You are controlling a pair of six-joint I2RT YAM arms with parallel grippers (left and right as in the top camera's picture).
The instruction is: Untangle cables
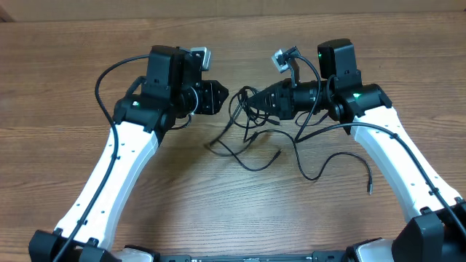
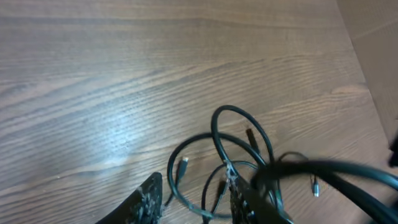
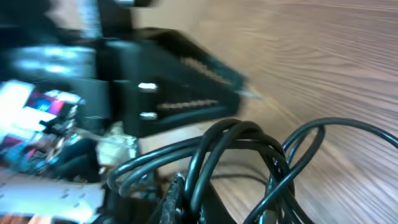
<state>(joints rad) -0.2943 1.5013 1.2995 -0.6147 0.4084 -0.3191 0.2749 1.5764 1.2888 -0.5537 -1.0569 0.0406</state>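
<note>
The cables (image 1: 242, 116) are thin black cords. They form a tangle between my two grippers, and loose strands trail toward the front right of the table. My right gripper (image 1: 253, 102) is shut on the tangle and holds it well above the wood. In the right wrist view the cable loops (image 3: 249, 134) wrap round its fingers (image 3: 193, 199). My left gripper (image 1: 222, 97) faces it from the left, a short way off. It is open, and in the left wrist view a cable loop (image 2: 231, 108) hangs between its fingers (image 2: 196, 202). The left gripper also shows in the right wrist view (image 3: 180, 99).
The wooden table (image 1: 233, 196) fills the view. One strand ends in a plug tip at the front right (image 1: 370, 189), and another tip lies near the middle (image 1: 279, 152). Each arm's own thicker black cable (image 1: 109, 73) arches beside it.
</note>
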